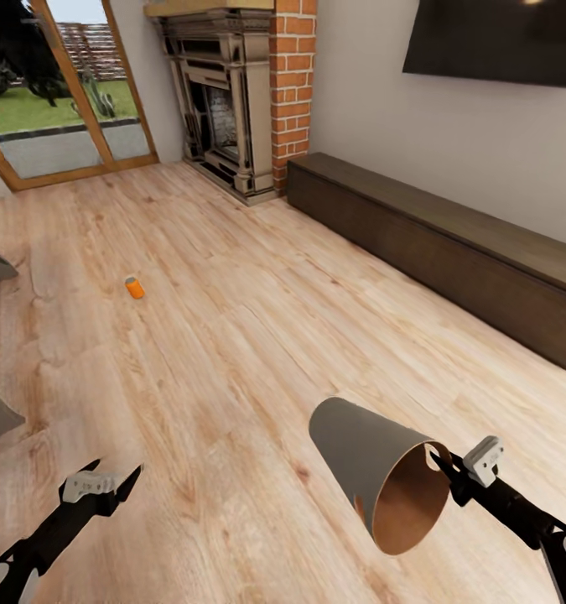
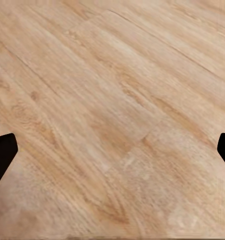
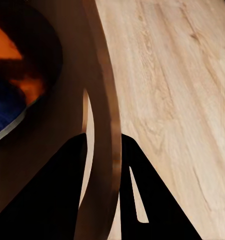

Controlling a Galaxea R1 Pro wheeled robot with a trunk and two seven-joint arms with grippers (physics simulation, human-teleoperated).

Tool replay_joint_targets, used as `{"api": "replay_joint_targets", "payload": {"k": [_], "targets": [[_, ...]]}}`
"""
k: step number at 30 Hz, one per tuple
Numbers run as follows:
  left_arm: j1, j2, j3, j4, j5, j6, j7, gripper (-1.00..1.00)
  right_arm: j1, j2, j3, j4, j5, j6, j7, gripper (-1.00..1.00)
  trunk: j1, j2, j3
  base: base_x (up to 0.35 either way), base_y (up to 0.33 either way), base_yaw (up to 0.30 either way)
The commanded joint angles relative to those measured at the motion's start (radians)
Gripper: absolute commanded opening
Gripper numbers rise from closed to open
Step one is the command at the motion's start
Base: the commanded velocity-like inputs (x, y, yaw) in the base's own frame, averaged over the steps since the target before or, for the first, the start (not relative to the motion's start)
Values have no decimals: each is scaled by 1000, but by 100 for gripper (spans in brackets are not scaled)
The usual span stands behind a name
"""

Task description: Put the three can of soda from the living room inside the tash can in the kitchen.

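One orange soda can point(image 1: 134, 288) lies on the floor point(image 1: 257, 335); right pincer point(image 1: 440, 470) clamps the trash can's point(image 1: 358, 457) rim, left pincer point(image 1: 115, 480) gapes empty.

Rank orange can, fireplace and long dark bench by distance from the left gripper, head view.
From the left gripper:
1. Orange can, lying on the floor ahead of it.
2. Long dark bench, along the right wall.
3. Fireplace, at the far wall, beside the brick column.
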Motion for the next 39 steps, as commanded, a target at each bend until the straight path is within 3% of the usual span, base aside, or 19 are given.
{"api": "replay_joint_targets", "payload": {"k": [1, 6, 12, 26, 39], "targets": [[0, 0, 0, 8, -1, -1, 0, 100, -1, 1, 1, -5, -17, 6, 8, -100, 0, 0, 0, 153, 0, 213], [1, 1, 0, 37, 3, -5, -1, 100, 0, 3, 4, -11, -17, 10, 6, -100, 0, 0, -1, 280, 0, 189], [1, 1, 0, 41, 5, -6, -1, 100, 0, 37, 2, -13, -14, 10, 6, -100, 0, 0, -4, 318, 0, 76], [1, 1, 0, 43, -1, -6, -1, 100, 2, 46, 5, -14, -15, 9, 0, -100, 0, 0, -7, 323, 0, 7], [1, 0, 0, 47, -1, -6, -1, 100, 4, 57, 6, -15, -14, 7, 2, -100, 0, 0, 10, 324, 0, 59]]}}
